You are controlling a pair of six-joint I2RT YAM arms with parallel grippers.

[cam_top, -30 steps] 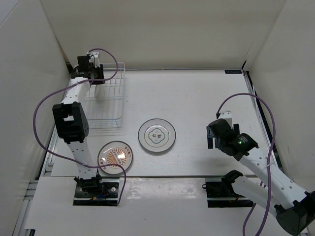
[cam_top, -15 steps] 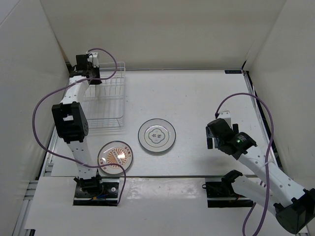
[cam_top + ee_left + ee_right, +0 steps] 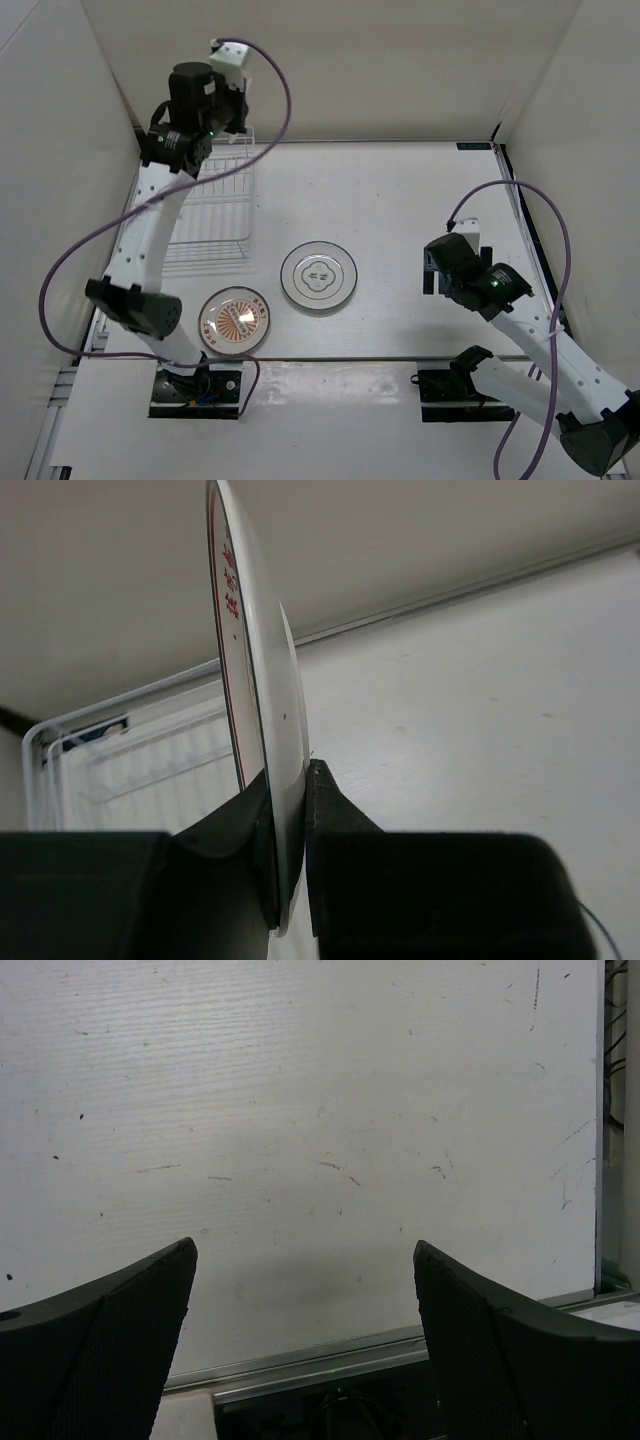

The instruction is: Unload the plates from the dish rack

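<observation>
**The left gripper (image 3: 288, 780) is clamping a thin white plate (image 3: 250, 670) edge-on over the far end of the dish rack (image 3: 212, 212).**

The plate is standing upright with its lower edge pinched between the dark jaws, and its smooth glazed face is showing red markings near the rim. The rack, a rectangle of thin white wire, is sitting below the plate against the left wall. Right of the rack's near end, a round white-grey plate (image 3: 318, 277) with a ringed rim and a dark centre motif is lying flat on the matte white table (image 3: 400, 200). Just in front of the rack's near end, an orange-tan patterned plate (image 3: 234, 320) is lying flat too. Far to the right of the rack, the right gripper (image 3: 304, 1250) is hovering over scuffed tabletop, its textured black fingers (image 3: 110, 1335) standing wide apart and holding nothing.
</observation>
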